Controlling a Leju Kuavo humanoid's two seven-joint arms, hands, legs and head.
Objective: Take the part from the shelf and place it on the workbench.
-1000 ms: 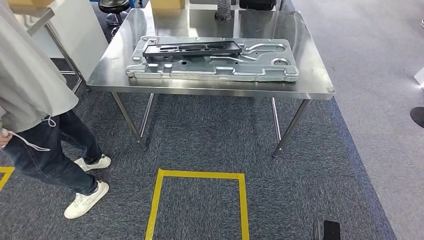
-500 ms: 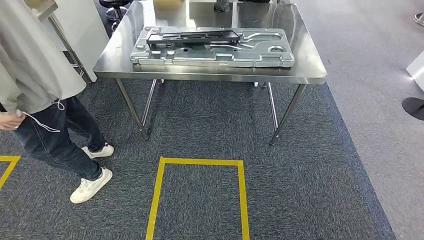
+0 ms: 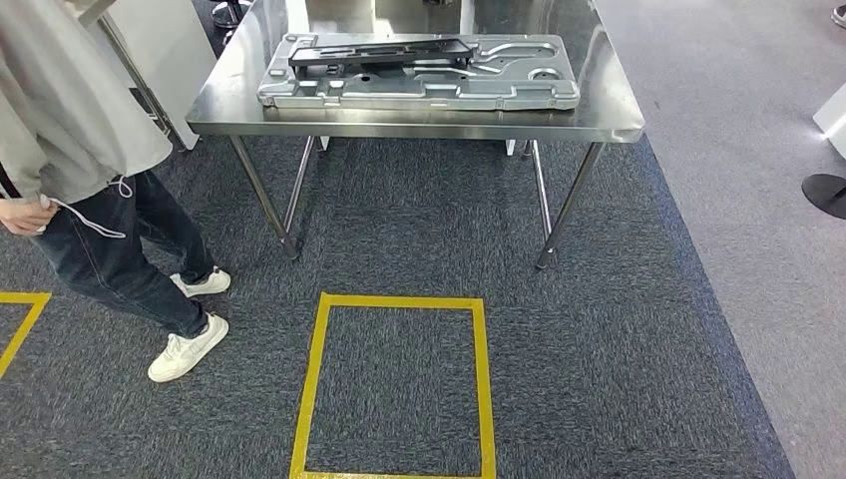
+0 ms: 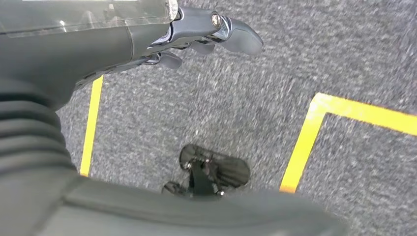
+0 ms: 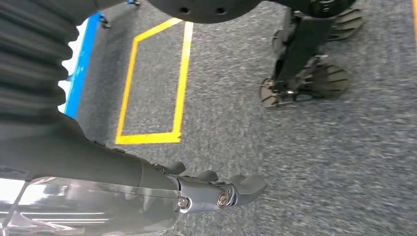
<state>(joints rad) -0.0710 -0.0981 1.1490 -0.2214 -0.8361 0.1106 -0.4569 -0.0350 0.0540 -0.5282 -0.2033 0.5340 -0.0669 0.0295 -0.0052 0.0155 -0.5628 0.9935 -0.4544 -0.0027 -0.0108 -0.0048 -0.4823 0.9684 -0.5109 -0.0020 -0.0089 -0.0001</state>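
A large silver stamped metal part (image 3: 419, 85) lies flat on the steel workbench (image 3: 419, 124) ahead of me in the head view. A long black part (image 3: 384, 45) rests on top of it toward the back. My left hand (image 4: 196, 34) hangs over the grey carpet, its fingers loosely extended and holding nothing. My right hand (image 5: 211, 189) also hangs above the carpet, fingers stretched out and empty. Both hands are far from the workbench.
A person (image 3: 70, 120) in a grey top and jeans stands on the carpet at the left, beside the workbench. A yellow tape square (image 3: 314, 379) marks the floor before me. A white cabinet (image 3: 165, 50) stands back left, a black round base (image 3: 826, 195) at the right.
The whole view has shifted: the workbench now sits higher in the picture and more floor shows, so the camera moved. The person still stands in the same place.
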